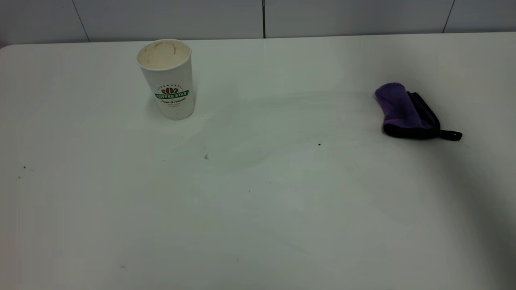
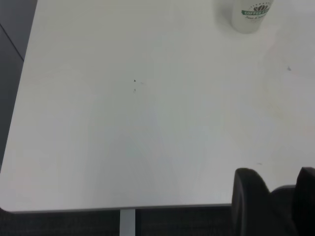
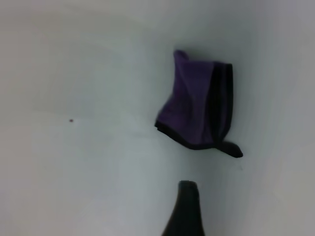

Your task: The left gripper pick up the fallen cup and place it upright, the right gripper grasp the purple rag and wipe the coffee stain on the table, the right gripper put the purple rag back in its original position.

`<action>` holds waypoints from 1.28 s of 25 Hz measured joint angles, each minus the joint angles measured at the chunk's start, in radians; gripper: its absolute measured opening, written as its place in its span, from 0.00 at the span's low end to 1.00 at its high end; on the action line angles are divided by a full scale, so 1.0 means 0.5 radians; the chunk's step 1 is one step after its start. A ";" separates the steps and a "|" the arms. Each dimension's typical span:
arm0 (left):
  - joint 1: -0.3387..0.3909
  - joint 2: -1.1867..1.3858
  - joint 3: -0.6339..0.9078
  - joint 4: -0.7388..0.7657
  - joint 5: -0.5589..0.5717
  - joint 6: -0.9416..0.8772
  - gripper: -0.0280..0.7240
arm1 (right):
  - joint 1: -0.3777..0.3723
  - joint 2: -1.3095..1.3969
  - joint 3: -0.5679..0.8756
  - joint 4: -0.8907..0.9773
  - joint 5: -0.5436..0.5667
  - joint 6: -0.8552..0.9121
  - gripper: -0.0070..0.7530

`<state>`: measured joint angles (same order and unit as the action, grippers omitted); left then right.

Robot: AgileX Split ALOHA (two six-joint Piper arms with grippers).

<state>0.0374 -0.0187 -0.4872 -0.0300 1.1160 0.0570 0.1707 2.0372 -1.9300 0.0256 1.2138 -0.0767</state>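
The cup (image 1: pixel 167 78) stands upright at the back left of the table (image 1: pixel 258 225), logo facing me; its lower part also shows in the left wrist view (image 2: pixel 250 14). The purple rag (image 1: pixel 407 112), folded with a black edge and loop, lies at the right; it also shows in the right wrist view (image 3: pixel 197 103). No coffee stain shows, only a faint dull smear (image 1: pixel 242 133) between cup and rag. Neither gripper is in the exterior view. My left gripper (image 2: pixel 275 184) is partly closed over the table's near left edge, far from the cup. My right gripper (image 3: pixel 187 196) hangs short of the rag, apart from it.
A few tiny dark specks (image 1: pixel 319 144) dot the tabletop. A grey panelled wall (image 1: pixel 262 16) runs behind the table's back edge. The table's left edge and rounded corner (image 2: pixel 10 206) show in the left wrist view, with dark floor beyond.
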 joint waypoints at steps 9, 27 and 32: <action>0.000 0.000 0.000 0.000 0.000 0.000 0.36 | 0.125 -1.124 0.863 0.033 0.038 0.038 0.97; 0.000 0.000 0.000 0.000 0.000 0.000 0.36 | 0.126 -2.592 2.443 0.048 0.025 0.107 0.94; 0.000 0.000 0.000 0.000 0.000 0.000 0.36 | 0.126 -2.865 2.720 0.058 -0.110 0.101 0.93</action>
<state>0.0374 -0.0187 -0.4872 -0.0300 1.1160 0.0570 0.2338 0.6046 -0.5701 0.0548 1.1587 -0.0263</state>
